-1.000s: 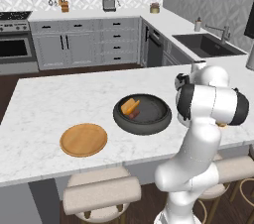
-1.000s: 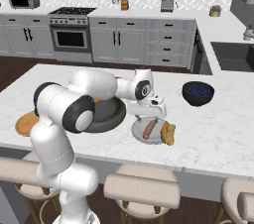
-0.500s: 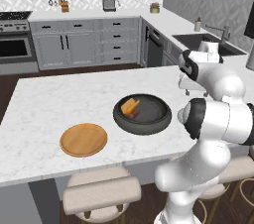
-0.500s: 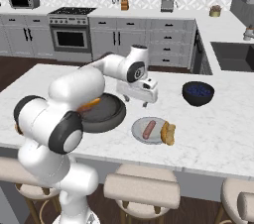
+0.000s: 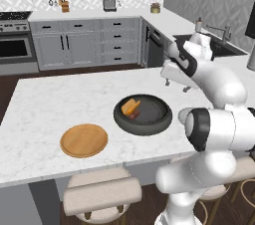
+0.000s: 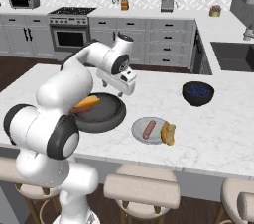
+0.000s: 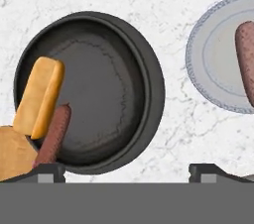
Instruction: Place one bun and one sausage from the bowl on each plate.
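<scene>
Inside the dark bowl [image 5: 143,115] one bun [image 5: 130,106] lay against the left-hand wall as the left base view showed it, with a sausage [image 5: 134,114] touching its side. From the hand view that bun [image 7: 38,96] and sausage [image 7: 53,135] sat at the bowl's [image 7: 149,94] left edge, the rest of the bowl floor bare. On the grey plate [image 6: 141,136], just to the right of the bowl [image 6: 111,119] in the right base view, a second sausage [image 6: 149,129] lay near the middle and a second bun [image 6: 168,133] rested at the plate's right rim, partly over the edge. The hand view caught the grey plate [image 7: 208,64] at its right side with that sausage [image 7: 245,54] on it. The wooden plate [image 5: 83,140] stood on the marble counter [image 5: 50,104] to the left of the bowl, apart from it, carrying nothing.

Above the counter, beyond the bowl's far rim, the gripper [image 6: 121,91] hung in the air with its fingers spread wide and nothing between them; its tips showed far apart at the bottom of the hand view. The same gripper [image 5: 175,85] appeared above and to the right of the bowl in the left base view. A small glossy black bowl [image 6: 198,92] stood farther right on the counter, well apart from the grey plate.
</scene>
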Controlling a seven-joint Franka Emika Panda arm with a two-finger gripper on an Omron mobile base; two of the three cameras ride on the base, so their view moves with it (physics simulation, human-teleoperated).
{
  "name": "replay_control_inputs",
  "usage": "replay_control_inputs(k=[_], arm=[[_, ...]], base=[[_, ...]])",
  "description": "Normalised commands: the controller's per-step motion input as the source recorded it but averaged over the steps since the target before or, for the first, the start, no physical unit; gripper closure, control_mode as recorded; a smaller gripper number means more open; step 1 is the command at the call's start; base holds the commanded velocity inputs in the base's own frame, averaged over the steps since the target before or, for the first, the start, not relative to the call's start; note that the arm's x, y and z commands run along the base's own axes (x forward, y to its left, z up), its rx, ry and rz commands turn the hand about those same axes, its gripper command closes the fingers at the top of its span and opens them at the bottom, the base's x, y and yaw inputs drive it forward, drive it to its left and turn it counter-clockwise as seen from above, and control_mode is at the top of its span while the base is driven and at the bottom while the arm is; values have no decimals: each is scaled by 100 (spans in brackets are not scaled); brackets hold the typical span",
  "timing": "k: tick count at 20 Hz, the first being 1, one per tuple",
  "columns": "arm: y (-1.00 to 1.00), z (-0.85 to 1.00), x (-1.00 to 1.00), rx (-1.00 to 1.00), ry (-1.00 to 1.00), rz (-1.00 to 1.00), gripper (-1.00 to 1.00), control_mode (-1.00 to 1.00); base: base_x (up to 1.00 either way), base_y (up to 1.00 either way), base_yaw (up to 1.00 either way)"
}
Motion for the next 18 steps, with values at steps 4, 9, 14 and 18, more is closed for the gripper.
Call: replay_control_inputs(k=[4,9,14,18], arm=[[68,-16,46,18,-15,0,-100,-100],[100,-26,58,5,1,0,-100,-100],[84,-43,43,1,10,0,-100,-100],[13,-49,18,-2,13,0,-100,-100]], base=[[0,0,0],[0,0,0],[0,0,0],[0,0,0]])
